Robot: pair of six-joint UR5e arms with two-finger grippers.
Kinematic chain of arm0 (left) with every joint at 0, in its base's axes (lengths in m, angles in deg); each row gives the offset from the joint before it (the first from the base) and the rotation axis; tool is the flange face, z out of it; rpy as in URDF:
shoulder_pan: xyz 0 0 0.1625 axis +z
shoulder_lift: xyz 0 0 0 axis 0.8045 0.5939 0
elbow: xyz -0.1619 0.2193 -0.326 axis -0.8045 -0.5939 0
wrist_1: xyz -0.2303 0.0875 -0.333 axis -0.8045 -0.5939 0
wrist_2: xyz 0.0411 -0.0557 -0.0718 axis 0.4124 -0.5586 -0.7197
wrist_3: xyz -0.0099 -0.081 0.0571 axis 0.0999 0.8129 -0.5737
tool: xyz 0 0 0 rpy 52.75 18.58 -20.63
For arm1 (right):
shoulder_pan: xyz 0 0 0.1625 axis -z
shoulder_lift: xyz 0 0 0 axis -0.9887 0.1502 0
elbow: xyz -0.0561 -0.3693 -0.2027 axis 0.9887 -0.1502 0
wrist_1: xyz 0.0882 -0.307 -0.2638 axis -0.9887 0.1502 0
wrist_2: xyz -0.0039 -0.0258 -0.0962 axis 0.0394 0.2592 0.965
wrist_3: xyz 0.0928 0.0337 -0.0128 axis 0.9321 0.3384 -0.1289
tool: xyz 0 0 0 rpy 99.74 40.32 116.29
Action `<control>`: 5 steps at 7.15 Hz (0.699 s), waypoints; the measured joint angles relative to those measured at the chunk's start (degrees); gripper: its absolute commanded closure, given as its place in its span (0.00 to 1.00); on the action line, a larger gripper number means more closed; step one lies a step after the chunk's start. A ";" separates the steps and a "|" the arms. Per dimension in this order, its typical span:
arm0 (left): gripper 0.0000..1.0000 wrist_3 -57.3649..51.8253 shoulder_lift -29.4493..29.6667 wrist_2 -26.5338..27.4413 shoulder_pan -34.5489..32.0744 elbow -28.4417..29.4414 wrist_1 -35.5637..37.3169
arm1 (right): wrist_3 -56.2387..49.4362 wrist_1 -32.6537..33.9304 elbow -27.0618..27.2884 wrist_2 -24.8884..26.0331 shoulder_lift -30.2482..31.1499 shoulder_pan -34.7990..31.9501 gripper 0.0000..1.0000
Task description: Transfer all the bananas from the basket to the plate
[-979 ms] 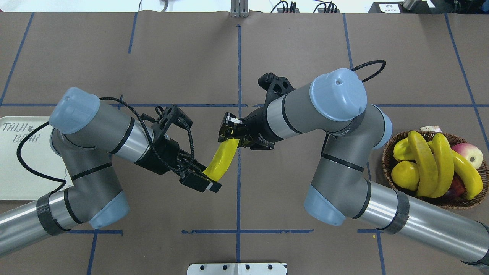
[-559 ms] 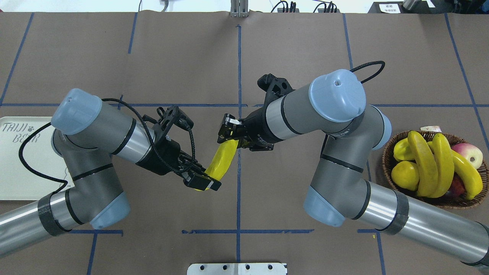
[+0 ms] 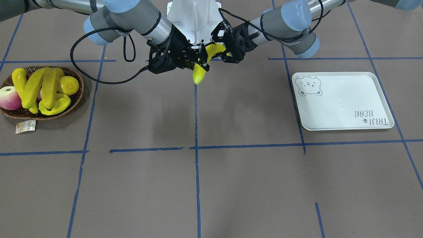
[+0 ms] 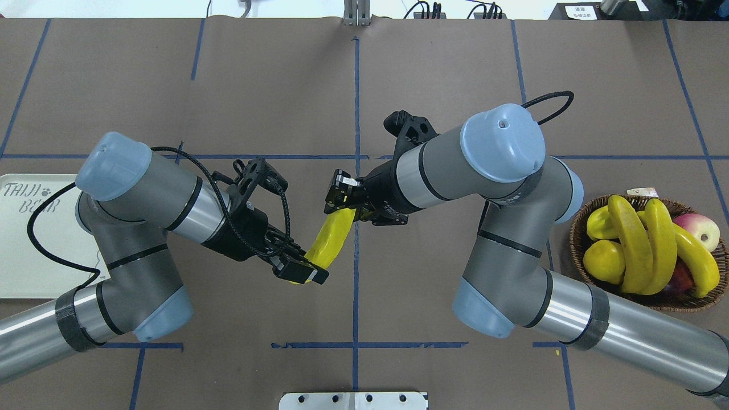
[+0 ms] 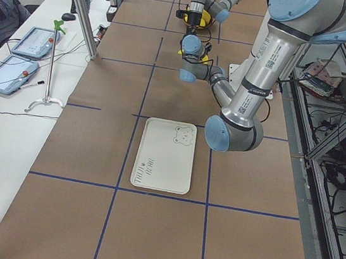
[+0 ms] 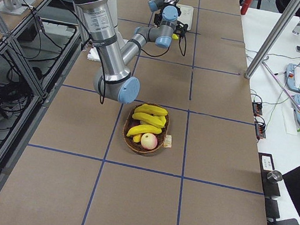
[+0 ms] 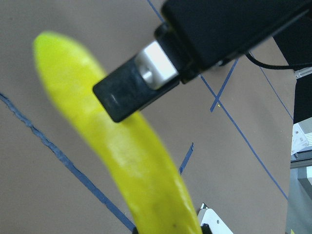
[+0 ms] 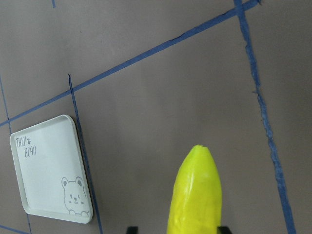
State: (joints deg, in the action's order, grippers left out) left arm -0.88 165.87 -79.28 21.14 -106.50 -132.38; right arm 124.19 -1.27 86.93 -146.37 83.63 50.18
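One yellow banana hangs in the air over the table's middle, with a gripper at each end. My right gripper is opening around its far part, and the tip sticks out past the fingers. My left gripper is shut on its near end; the banana fills the left wrist view. Three more bananas lie in the wicker basket at the right. The cream bear plate lies at the left with nothing on it.
The basket also holds a lemon, another short yellow fruit and an apple. A paper tag lies by the basket. Blue tape lines cross the brown table cover. Operators' tablets lie on a side table.
My left gripper has closed in on the banana's near end, which now shows below its finger. The right arm and the banana have barely moved.
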 measured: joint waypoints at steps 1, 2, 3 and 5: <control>1.00 0.11 0.01 0.00 0.00 -0.02 0.00 | 0.00 -0.02 0.01 0.03 -0.02 0.00 0.00; 1.00 0.15 -0.03 0.00 -0.04 -0.06 0.00 | 0.00 -0.03 0.01 0.20 -0.06 -0.01 0.00; 1.00 0.17 -0.12 0.00 -0.06 -0.10 0.02 | 0.00 -0.03 0.04 0.47 -0.09 -0.02 0.00; 1.00 0.64 -0.52 0.07 -0.47 -0.15 0.21 | 0.09 -0.01 0.24 0.66 -0.08 -0.25 0.00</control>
State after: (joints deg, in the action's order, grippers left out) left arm -0.24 165.35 -79.21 20.67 -106.65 -132.16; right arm 124.28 -1.28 87.16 -145.71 83.55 49.92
